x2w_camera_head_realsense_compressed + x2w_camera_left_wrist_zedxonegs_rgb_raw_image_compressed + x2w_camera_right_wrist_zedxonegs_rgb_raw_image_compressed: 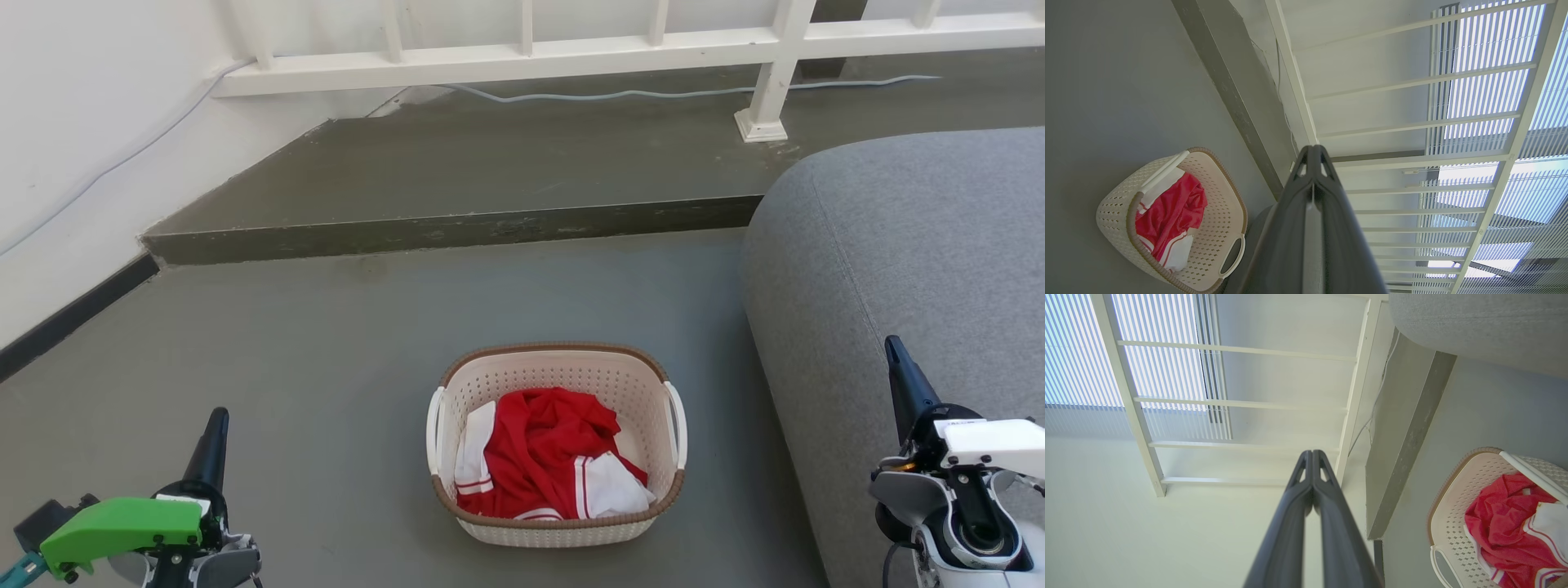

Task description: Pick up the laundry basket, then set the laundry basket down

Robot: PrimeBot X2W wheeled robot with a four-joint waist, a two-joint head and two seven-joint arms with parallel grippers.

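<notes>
Basket: the laundry basket (571,374) sits low in the middle, between our hands.
Hands: left gripper (216,420) and right gripper (894,351) at the bottom corners, pinched together, empty, one for each side.

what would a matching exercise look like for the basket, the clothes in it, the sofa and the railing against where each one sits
Things:
1. laundry basket
2. red garment
3. grey sofa
4. white railing

Places:
a. inside the basket
b. on the floor, low in the middle of the head view
c. standing on the raised step at the back
d. along the right side of the head view

Pairs: 1-b, 2-a, 3-d, 4-c
</notes>
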